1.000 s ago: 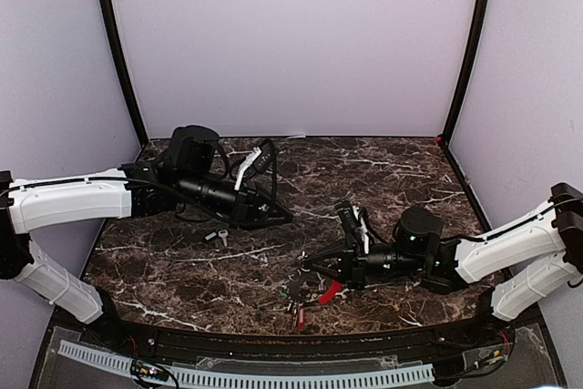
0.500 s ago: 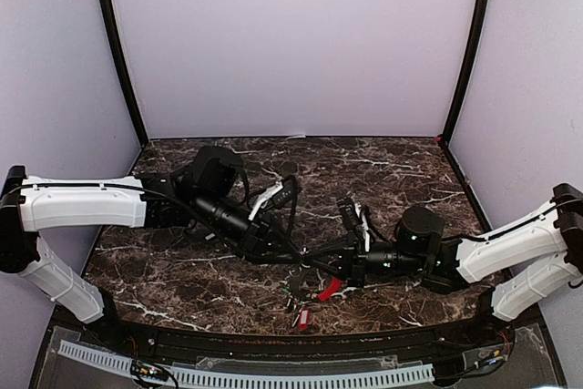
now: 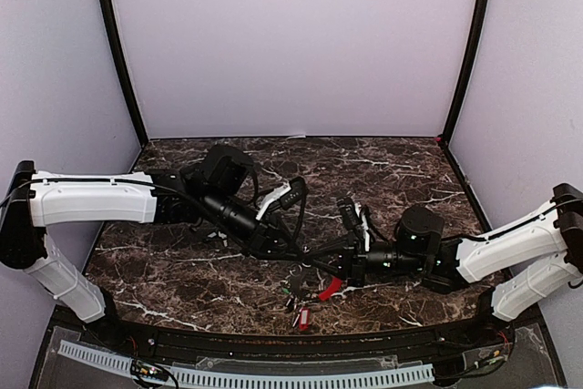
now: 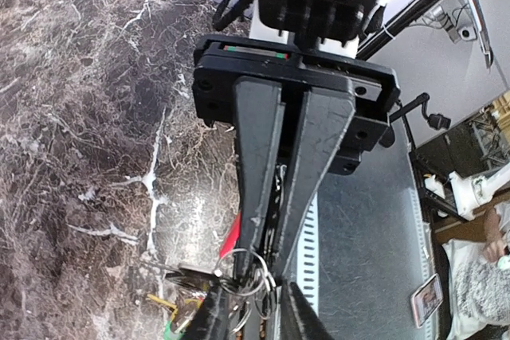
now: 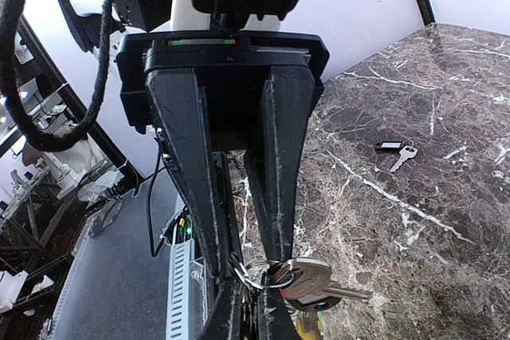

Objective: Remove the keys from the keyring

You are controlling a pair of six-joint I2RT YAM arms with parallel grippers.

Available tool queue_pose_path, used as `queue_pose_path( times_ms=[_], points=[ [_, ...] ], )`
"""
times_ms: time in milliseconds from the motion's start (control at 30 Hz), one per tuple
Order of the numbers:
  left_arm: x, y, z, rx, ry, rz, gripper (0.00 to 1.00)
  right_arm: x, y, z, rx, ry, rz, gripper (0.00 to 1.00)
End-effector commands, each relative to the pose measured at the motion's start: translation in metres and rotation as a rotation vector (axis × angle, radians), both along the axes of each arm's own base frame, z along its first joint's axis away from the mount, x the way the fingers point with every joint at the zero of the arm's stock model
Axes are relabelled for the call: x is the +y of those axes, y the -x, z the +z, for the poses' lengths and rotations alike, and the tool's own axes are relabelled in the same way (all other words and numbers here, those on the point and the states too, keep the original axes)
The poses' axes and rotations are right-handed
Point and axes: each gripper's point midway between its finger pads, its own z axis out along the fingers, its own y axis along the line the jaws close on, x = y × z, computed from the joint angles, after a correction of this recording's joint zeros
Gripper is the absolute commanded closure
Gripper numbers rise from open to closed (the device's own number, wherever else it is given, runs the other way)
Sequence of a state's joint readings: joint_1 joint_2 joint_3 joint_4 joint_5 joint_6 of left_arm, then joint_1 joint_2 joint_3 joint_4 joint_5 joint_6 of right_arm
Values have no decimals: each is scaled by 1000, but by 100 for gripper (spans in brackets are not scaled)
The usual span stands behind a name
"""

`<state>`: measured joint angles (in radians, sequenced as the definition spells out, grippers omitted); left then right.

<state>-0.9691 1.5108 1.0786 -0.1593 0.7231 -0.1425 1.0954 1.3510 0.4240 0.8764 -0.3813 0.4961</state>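
Above the dark marbled bench (image 3: 392, 170), the right gripper (image 5: 249, 264) pinches the keyring (image 4: 253, 272), keys (image 5: 315, 280) hanging off it. The left gripper (image 4: 267, 251) stands nearly closed at the ring; I cannot tell whether it has hold. Best pinch one key's head and work it round the coil.

1. The left arm (image 3: 137, 202) and the right arm (image 3: 510, 243) lie low across the table (image 3: 392, 166), and their tips meet at centre, barring passage there.
2. Cable loops (image 3: 293, 196) rise over both wrists.
3. The keys (image 3: 301, 301) hang over the near strip.
4. Bare marble behind the arms gives room.
5. A loose key (image 5: 396, 151) lies beside the left arm.
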Motion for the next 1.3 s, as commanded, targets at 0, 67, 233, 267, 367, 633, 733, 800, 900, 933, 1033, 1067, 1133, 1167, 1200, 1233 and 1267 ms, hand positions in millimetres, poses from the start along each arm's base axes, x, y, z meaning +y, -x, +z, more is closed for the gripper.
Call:
queue_pose_path(
  times_ms=[0,67,233,267,367,633,733,800,900,933,1033,1067,1133,1167,1200,1233,1267],
  points=[
    [-1,4,8,-18,12,-30,84,0,-1,21,-43,-67,-1,100],
    [-1,5,8,-16,12,-34,89,0,-1,20,-41,-65,-2,100],
    [-1,9,11,-4,25,-53,97,0,-3,20,-41,-65,-10,100],
    [-1,9,12,-5,28,-54,100,-1,-3,19,-39,-65,-12,100],
    [0,10,12,-10,33,-60,100,-2,-3,19,-40,-67,-18,100],
    [6,10,24,-80,50,-70,100,-17,4,37,-106,-132,-21,56],
    [7,14,30,-89,55,-101,100,-30,6,50,-168,-162,-43,46],
    [8,18,36,-84,63,-125,100,-38,6,58,-212,-173,-55,42],
    [9,31,46,-38,89,-203,100,-43,8,65,-277,-164,-46,39],
    [8,33,49,-26,92,-218,100,-43,10,64,-290,-149,-29,38],
    [6,41,55,2,100,-259,100,-37,18,65,-337,-121,44,40],
    [5,43,57,9,105,-273,100,-34,21,67,-353,-118,74,41],
    [3,49,61,32,117,-301,100,-31,27,68,-372,-109,124,42],
    [2,52,63,45,121,-316,100,-29,29,68,-380,-106,139,43],
    [2,55,64,59,122,-330,100,-28,30,69,-390,-109,153,44],
    [1,57,64,66,121,-338,100,-27,33,70,-402,-114,168,45],
    [0,60,65,74,124,-353,100,-27,35,71,-415,-122,185,46]
  ],
)
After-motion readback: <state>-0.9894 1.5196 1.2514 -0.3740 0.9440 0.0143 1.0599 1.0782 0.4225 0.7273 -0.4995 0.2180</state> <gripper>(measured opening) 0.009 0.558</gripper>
